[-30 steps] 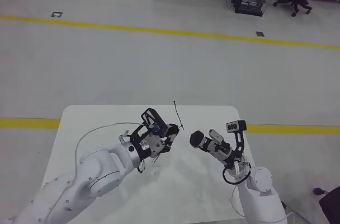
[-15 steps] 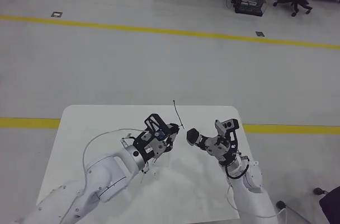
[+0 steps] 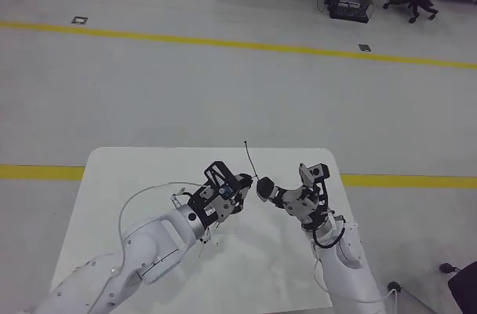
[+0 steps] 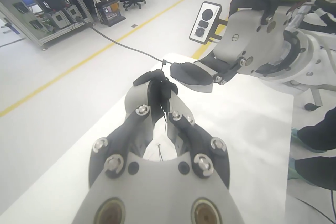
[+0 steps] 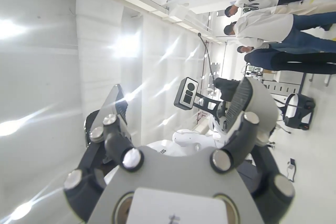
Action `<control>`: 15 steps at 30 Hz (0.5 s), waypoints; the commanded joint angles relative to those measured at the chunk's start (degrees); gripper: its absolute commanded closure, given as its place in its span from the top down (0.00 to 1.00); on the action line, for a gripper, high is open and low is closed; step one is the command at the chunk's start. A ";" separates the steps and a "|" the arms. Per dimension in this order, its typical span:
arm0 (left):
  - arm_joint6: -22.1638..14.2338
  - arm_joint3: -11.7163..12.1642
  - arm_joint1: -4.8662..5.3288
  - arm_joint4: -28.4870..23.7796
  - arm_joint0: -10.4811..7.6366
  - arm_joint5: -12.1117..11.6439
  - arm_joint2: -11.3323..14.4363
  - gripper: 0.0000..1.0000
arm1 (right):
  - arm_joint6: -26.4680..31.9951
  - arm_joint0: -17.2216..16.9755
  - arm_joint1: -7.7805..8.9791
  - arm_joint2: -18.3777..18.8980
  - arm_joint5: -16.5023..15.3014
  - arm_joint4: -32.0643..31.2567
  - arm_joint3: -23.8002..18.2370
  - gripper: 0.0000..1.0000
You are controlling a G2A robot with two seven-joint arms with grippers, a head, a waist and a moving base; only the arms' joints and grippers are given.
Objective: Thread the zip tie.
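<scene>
Clenched jaws on the left gripper (image 3: 241, 188) pinch the zip tie (image 3: 250, 161) a little below the centre of the top view. The thin black strap stands out from the fingertips and slants toward the upper left of the frame; its free end lies just past the far edge of the white table (image 3: 144, 173) as the picture shows it.

In the left wrist view the left gripper (image 4: 160, 83) has its dark pads pressed together on a bunched part of the zip tie (image 4: 131, 47); a short tail hangs back between the fingers toward the palm, and the long strap runs away from the tips.

Just to the right of it in the top view sits the right gripper (image 3: 263, 191), jaws spread wide and holding nothing. One of its dark pads (image 4: 191, 75) lies just beside the left fingertips (whether it touches the tie cannot be told).

In the right wrist view the right gripper (image 5: 181, 93) shows both fingers well apart, one ribbed pad (image 5: 237, 101) turned inward; beyond the gap the zip tie (image 5: 207, 57) is a thin dark line rising from the left gripper's tips.
</scene>
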 commanded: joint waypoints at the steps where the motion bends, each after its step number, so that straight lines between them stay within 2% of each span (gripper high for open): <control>1: 0.03 -0.11 -0.06 0.28 0.18 0.11 -0.21 0.00 | 0.15 0.18 -0.10 -0.53 0.31 0.69 0.26 0.91; 2: 0.05 -0.17 -0.09 0.37 0.27 0.08 -0.28 0.00 | 0.18 0.25 -0.14 -0.73 0.38 0.89 0.35 0.78; 6: 0.38 -0.24 -0.24 0.74 0.67 -0.08 -0.57 0.00 | 0.13 0.44 -0.35 -1.66 0.41 1.41 0.52 0.56; 9: 0.52 -0.23 -0.35 0.89 0.84 -0.36 -0.73 0.00 | 0.24 0.51 -0.44 -2.05 0.46 1.56 0.60 0.50; 15: 0.77 -0.12 -0.60 1.08 1.05 -0.78 -1.00 0.00 | 0.66 0.49 -0.52 -2.23 0.76 1.44 0.77 0.48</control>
